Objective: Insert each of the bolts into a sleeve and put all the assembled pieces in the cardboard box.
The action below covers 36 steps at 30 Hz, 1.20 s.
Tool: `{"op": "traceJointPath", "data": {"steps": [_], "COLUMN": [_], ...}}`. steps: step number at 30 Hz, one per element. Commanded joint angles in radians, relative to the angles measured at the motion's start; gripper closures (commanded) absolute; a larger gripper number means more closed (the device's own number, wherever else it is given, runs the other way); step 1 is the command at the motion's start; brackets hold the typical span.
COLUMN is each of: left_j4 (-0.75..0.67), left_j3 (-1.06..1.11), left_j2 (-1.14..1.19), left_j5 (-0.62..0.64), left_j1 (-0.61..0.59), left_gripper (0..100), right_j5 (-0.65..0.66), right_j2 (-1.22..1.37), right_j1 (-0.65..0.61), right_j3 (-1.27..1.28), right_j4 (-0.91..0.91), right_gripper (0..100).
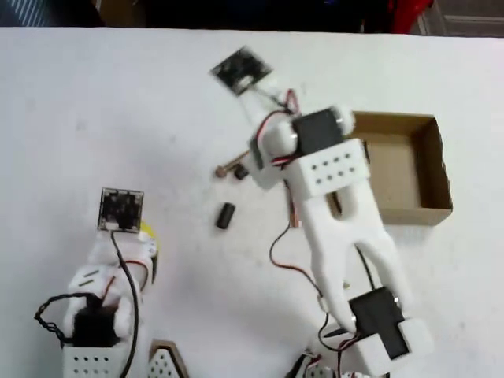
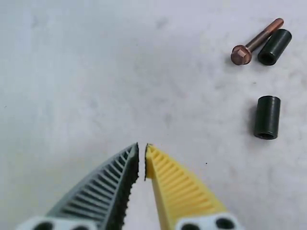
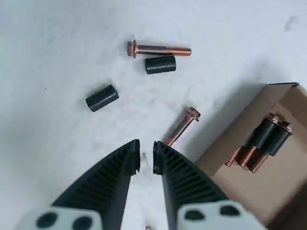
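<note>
In the right wrist view, my right gripper has black fingers drawn almost together with nothing between them. A copper bolt lies just off its tips. Farther out lie a second bolt beside a black sleeve, and another sleeve lying alone. The cardboard box holds assembled bolts in sleeves. My left gripper, grey and yellow, is shut over bare table, well short of a bolt and two sleeves.
From above, the box stands at the right, partly under the right arm. The loose bolt and sleeves lie mid-table. The left arm sits at the near left. Wide free room spreads to the far left.
</note>
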Motion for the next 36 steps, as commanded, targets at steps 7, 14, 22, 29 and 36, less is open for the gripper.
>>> {"op": "traceJointPath", "data": {"steps": [7,14,22,29,36], "left_j4": [-0.025,-0.023,-0.023,-0.023,-0.023], "left_j3": [-0.006,-0.006,-0.005,-0.005,-0.002], "left_j2": [-0.007,-0.007,-0.007,-0.007,-0.007], "left_j5": [-0.003,-0.003,-0.003,-0.003,-0.005], "left_j1": [-0.008,-0.01,-0.01,-0.01,-0.01], "left_gripper": [93,93,93,93,93], "right_j5": [-0.189,-0.391,-0.506,-0.606,-0.611], "right_j2": [-0.038,-0.038,-0.036,-0.036,0.028], "right_j1": [-0.108,-0.143,-0.165,-0.231,-0.254], "right_j3": [0.345,0.502,0.634,0.75,0.755], "right_j4": [-0.312,-0.486,-0.657,-0.829,-0.868], "right_gripper": [95.7,95.7,95.6,95.6,85.2]}}
